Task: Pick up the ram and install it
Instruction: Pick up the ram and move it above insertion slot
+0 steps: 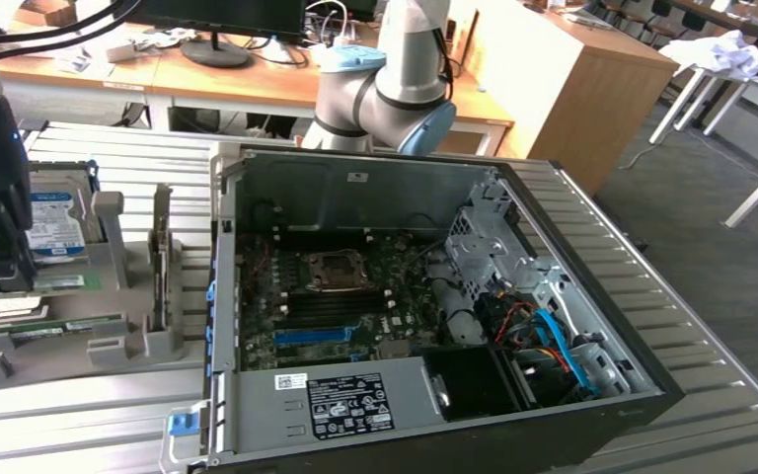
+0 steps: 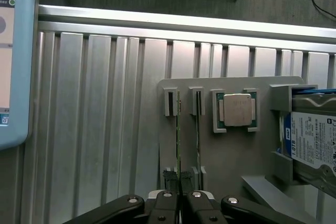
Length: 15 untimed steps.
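- The ribbed aluminium table [image 1: 734,415] carries everything you are working with.
- The open computer case [image 1: 340,193] lies in the middle of it, with the motherboard facing up.
- Your arm [image 1: 393,94] comes down beside the case.
- A grey holder [image 2: 231,156] sits just beside the case, on the exterior view's left.
- A blue-labelled hard drive [image 2: 310,140] rests in the holder's end bay.
- Your gripper [image 2: 180,182] is low over the holder, with its jaws drawn narrow and pinching the top edge of the ram.
- The ram [image 2: 178,135] hangs from the gripper, clear of the holder's outermost slot, its green board running away from the fingers.
- A second stick [image 2: 198,135] stands in the next slot, between the ram and the processor.
- The square silver processor chip [image 2: 237,110] lies flat in its own pocket.
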Available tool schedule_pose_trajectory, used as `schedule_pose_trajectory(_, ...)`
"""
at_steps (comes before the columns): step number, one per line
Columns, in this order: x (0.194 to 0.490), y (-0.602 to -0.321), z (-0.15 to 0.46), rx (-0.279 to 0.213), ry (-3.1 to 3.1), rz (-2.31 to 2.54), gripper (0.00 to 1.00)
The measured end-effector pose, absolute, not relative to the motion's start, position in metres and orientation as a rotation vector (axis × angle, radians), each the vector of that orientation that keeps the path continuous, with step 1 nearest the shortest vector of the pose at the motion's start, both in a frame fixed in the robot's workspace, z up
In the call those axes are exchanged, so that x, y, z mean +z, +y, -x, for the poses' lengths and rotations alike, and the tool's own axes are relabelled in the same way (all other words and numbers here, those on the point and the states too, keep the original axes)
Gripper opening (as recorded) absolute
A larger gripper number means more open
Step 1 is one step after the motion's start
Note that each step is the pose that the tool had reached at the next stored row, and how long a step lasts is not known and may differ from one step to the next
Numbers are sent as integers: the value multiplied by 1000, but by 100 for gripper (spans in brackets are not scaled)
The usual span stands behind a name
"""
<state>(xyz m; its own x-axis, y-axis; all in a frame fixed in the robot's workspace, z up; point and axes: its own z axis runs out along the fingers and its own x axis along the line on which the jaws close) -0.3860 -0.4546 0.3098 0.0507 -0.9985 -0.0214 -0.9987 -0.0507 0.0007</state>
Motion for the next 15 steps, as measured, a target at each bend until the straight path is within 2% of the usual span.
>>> schedule_pose_trajectory(15,327,-455,386,25,2154,2267,13)
